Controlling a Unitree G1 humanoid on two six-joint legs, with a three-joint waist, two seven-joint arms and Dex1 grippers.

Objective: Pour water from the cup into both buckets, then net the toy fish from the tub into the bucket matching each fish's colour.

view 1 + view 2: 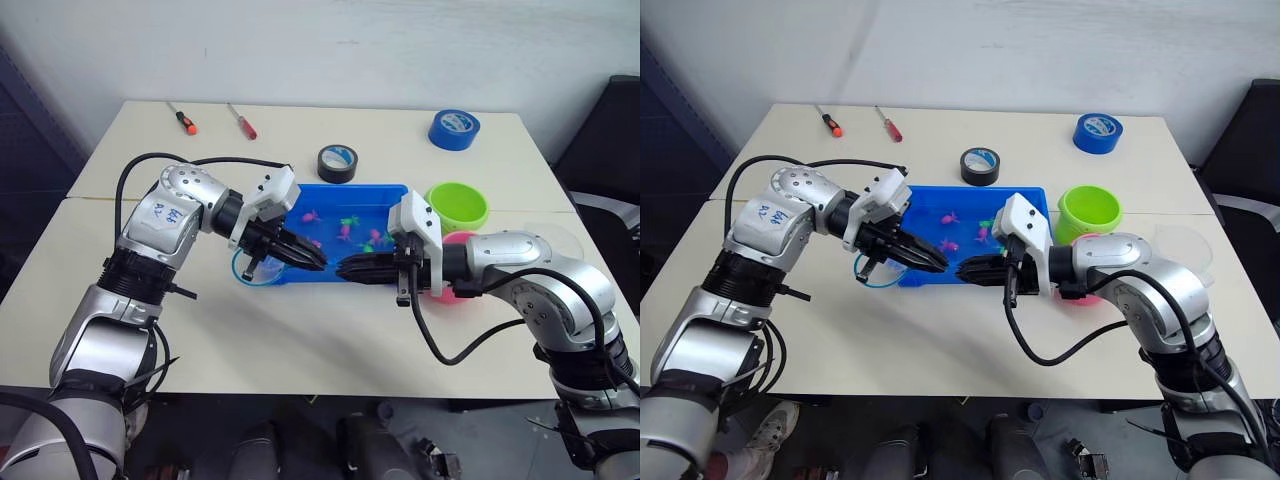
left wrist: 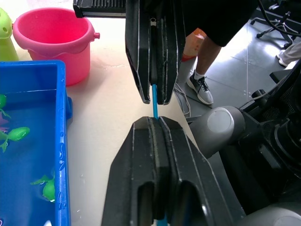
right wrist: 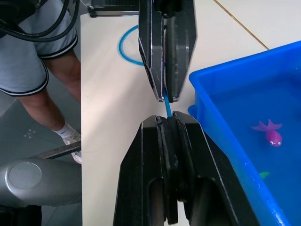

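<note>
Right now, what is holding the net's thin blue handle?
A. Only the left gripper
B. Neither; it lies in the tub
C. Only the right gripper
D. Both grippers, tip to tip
D: the left gripper and the right gripper meet tip to tip in front of the tub, and both wrist views show the net handle's blue rod clamped in each pair of shut fingers.
</note>
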